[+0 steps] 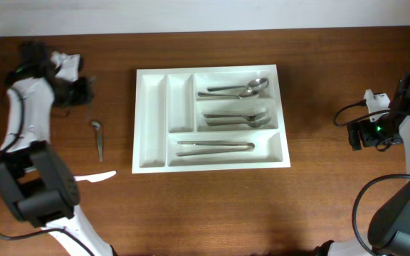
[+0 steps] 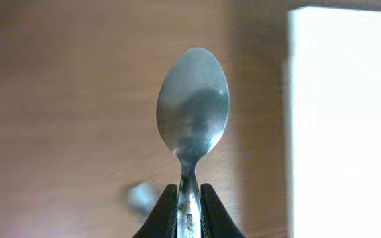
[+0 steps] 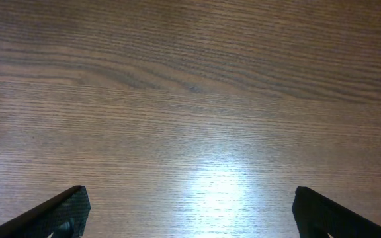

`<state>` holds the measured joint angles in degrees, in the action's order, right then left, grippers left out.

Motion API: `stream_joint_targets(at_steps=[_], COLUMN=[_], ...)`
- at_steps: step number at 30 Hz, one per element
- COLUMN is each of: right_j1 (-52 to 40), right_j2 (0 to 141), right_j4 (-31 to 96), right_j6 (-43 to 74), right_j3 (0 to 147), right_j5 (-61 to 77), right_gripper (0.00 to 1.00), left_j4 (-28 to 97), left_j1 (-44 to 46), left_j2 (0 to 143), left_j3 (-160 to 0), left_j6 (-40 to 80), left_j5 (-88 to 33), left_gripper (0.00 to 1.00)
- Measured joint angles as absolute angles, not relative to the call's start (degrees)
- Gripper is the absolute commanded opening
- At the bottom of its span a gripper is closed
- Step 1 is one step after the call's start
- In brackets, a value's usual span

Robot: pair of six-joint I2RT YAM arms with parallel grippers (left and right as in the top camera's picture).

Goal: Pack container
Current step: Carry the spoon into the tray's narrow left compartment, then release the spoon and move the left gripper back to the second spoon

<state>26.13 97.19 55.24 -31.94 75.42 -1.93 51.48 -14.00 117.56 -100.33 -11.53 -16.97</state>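
Operator: Spoon on the left side, is it gripped?

Observer: Yes. The left end effector (image 2: 189, 193) is clenched on the neck of a metal spoon (image 2: 192, 106), with one black finger on either side of the handle and the bowl pointing away from the wrist camera. A small stamped mark sits on the handle between the fingers, too blurred to read.

Operator: And the right one?

Observer: The right end effector (image 3: 189, 198) is released. Its fingers are spread wide at the two lower corners of its own view, over bare wood of the tabletop (image 3: 190, 99). From overhead that arm sits near the right edge, well apart from the tray.

Operator: Where is the tray?

Observer: The white cutlery tray (image 1: 152, 107) lies flat at the middle of the tabletop, with its two narrow upright compartments on its left side. The top crosswise compartment holds spoons (image 1: 237, 89). The middle one holds more silverware (image 1: 237, 118), though I cannot tell what kind. The long bottom one holds slim metal pieces (image 1: 216, 146). In the left wrist view the tray's white wall fills the right side, beside the held spoon.

Operator: Anything loose?

Observer: A metal utensil (image 1: 98, 139) lies on the wood left of the tray, and a white plastic utensil (image 1: 95, 176) lies nearer the front edge. Both are apart from the tray.
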Motion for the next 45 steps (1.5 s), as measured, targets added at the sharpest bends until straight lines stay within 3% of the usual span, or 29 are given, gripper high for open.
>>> stream_joint_targets(at_steps=[11, 19, 22, 25, 33, 35, 36, 44, 45], right_j1=[26.1, 26.1, 26.1, 26.1, 26.1, 26.1, 26.1, 26.1, 26.1], right_j2=[97.2, 97.2, 97.2, 97.2, 97.2, 97.2, 97.2, 97.2, 97.2], right_j4=[55.2, 55.2, 55.2, 55.2, 55.2, 55.2, 55.2, 55.2, 55.2], right_j6=[-31.9, -31.9, -31.9, -31.9, -31.9, -32.0, -31.9, -31.9, -31.9], right_j3=[75.4, 75.4, 75.4, 75.4, 75.4, 75.4, 75.4, 75.4, 75.4], right_j5=[-1.9, -1.9, -1.9, -1.9, -1.9, -1.9, -1.9, -1.9, -1.9], right_gripper=[0.99, 0.99, 0.99, 0.99, 0.98, 0.99, 0.99, 0.99, 0.98], left_j4=[51.8, 52.9, 53.8, 54.9, 55.0, 54.3, 54.1, 58.7, 60.2], left_j1=[1.9, 5.7, 5.4, 5.3, 5.3, 5.3, 5.2, 1.5, 0.4], left_j2=[117.6, 117.6, 117.6, 117.6, 117.6, 117.6, 117.6, 117.6, 117.6], left_j3=[-101.4, -101.4, -101.4, -101.4, -101.4, -101.4, -101.5, -110.5, -111.6], left_j6=[-4.9, 2.5, 3.4, 4.5, 5.5, 5.4, 5.3, 5.7, 5.7], left_j5=[-16.7, -11.9, -11.3, -10.7, -10.4, -10.3, -10.3, -9.4, -9.0], left_gripper=[0.02, 0.03, 0.23, 0.27, 0.53, 0.73, 0.77, 0.87, 0.93])
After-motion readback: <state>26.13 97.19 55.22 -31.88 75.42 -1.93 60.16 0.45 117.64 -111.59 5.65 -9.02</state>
